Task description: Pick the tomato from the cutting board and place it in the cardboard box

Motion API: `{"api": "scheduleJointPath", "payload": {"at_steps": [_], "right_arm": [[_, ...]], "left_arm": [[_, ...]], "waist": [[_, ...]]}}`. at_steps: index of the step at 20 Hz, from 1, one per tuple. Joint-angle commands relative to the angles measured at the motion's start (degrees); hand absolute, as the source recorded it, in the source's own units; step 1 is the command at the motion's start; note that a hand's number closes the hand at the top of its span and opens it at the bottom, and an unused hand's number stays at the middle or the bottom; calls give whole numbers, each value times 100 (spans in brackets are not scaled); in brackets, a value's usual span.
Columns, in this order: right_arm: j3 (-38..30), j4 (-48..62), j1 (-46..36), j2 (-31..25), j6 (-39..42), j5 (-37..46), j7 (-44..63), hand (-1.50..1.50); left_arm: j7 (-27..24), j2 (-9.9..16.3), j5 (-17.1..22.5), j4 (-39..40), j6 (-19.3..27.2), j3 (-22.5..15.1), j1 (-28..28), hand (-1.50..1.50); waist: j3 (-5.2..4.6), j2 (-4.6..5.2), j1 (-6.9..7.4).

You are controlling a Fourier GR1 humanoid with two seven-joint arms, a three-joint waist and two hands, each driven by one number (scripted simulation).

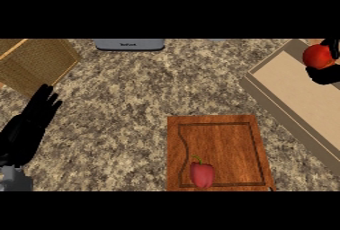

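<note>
Over the cardboard box [292,96], at its far end, the right robot hand [323,74] curls around the tomato [317,56].

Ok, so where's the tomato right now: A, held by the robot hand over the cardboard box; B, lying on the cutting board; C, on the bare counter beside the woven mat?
A: the tomato sits in the right robot hand above the cardboard box, while only a red pepper lies on the cutting board.
</note>
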Motion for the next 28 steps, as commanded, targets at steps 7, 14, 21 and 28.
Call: {"api": "scheduleJointPath", "payload": {"at_steps": [7,14,21,28], "right_arm": [[-286,1827,154,211,-260,-128,22,-150],[-461,2257,339,59,-543,-685,-1245,-150],[-1872,1922,-40,255,-1026,-2184,-1410,-150],[-2618,1865,160,-209,-551,-3248,-1313,-150]], "left_arm": [[58,-63,-126,-26,104,-91,-82,0],[250,26,83,-552,-33,60,369,0],[-20,98,-32,-23,-66,91,69,0],[-124,-27,-8,-44,-32,95,168,0]], "waist": [[1,9,9],[2,-15,7],[5,-22,-68],[-2,-26,-66]]}}
